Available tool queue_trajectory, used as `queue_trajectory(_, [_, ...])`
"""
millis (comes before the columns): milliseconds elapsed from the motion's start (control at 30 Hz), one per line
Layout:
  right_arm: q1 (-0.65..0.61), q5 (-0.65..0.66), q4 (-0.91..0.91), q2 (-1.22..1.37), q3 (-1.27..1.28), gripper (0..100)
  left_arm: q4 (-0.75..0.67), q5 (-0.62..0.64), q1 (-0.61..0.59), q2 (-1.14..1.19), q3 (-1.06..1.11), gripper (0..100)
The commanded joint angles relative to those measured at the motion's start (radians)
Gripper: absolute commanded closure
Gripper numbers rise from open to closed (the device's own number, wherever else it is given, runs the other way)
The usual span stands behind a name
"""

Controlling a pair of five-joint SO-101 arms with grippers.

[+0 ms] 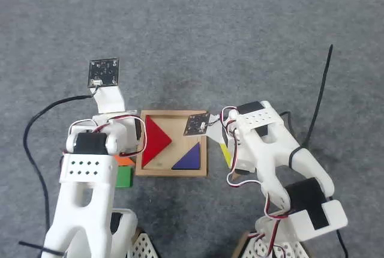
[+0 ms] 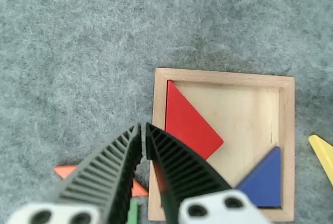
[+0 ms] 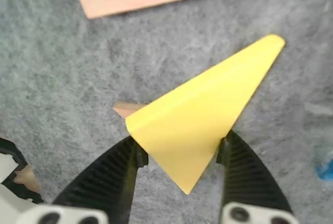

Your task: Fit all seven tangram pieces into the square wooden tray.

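Tray [image 2: 223, 76] holds red triangle [image 2: 188, 122] and blue triangle [image 2: 264, 179].

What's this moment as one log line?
tray: red triangle, blue triangle in | right gripper: closing on yellow triangle | left gripper: shut

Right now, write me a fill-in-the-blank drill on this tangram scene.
1. The wooden tray holds ___ pieces: the red triangle and the blue triangle.
2. The right tool is closing on a triangle coloured ___.
3. The left tool holds nothing and is ___.
4. The orange piece lies ___ the tray, on the carpet.

Missing words: two; yellow; shut; outside.
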Motion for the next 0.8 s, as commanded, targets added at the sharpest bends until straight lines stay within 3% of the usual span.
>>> queue_trajectory(0, [-0.012, -0.017, -0.050, 0.022, -0.028, 86.8, -0.018, -0.011, -0.003, -0.037, -0.015, 98])
queue_trajectory(133, [-0.004, -0.021, -0.085, 0.022, -0.028, 99.2, -0.018, -0.012, -0.003, -0.037, -0.015, 98])
queue_trajectory(567, [0.033, -0.023, -0.081, 0.018, -0.081, 98.3, -0.018, -0.014, -0.003, -0.037, -0.015, 98])
queue_trajectory(767, [0.071, -0.023, -0.051, -0.107, -0.097, 99.1, -0.018, -0.012, -0.003, -0.037, -0.015, 98])
